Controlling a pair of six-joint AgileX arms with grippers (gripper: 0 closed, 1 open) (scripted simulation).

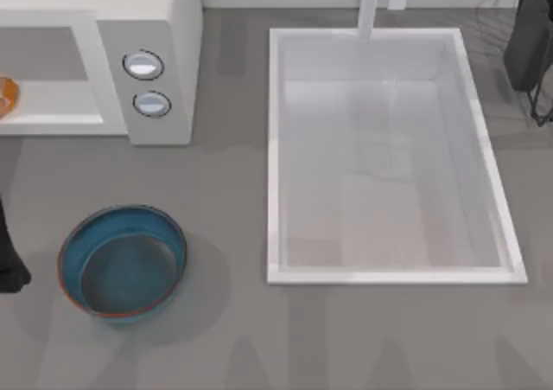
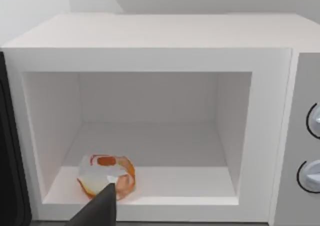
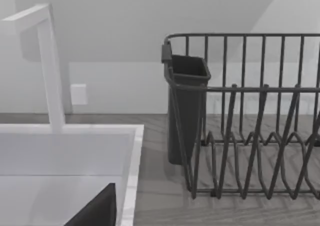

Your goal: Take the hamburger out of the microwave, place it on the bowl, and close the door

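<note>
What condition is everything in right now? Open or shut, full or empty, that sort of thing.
microwave: open, its cavity showing.
hamburger: lying inside the microwave, near the front edge of its floor.
bowl: upright on the table in front of the microwave, nothing in it.
sink: dry, nothing in it.
dish rack: upright beside the sink, no dishes in it.
left gripper: in front of the microwave opening, near the hamburger.

The top view's left edge cuts off the hamburger and microwave.
</note>
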